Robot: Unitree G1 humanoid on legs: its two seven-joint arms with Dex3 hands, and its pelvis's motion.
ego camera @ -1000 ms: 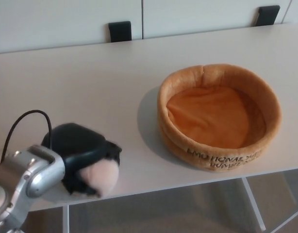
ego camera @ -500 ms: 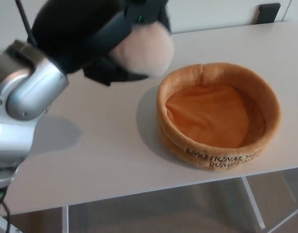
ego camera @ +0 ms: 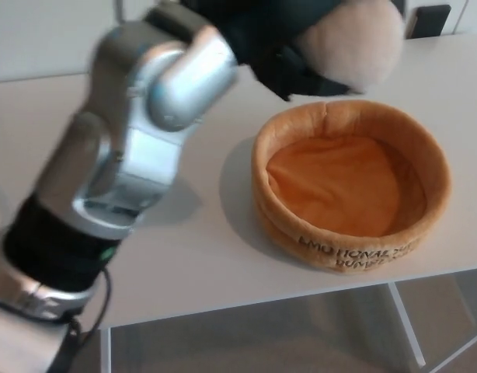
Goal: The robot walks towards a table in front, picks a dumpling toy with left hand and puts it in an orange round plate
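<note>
While the left robot hand clasps the pale pink round plush dumpling toy | toy hangs above far rim of orange round plush plate near desk front edge | drop lies down and nearer.

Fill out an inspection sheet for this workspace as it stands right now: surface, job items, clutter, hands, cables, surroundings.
Surface: pale table, bare apart from the plate.
Job's things: dumpling toy, pale and round, held in the air above the far rim of the orange round plate; the plate sits near the table's front edge, empty, with dark lettering on its front wall.
Clutter: nothing seen.
Hands: left hand shut on the dumpling toy, its silver forearm reaching across the table; right hand not in view.
Cables: a black cable at the left arm's base.
Surroundings: white cabinet fronts behind the table, one black handle visible; table legs and floor below.
</note>
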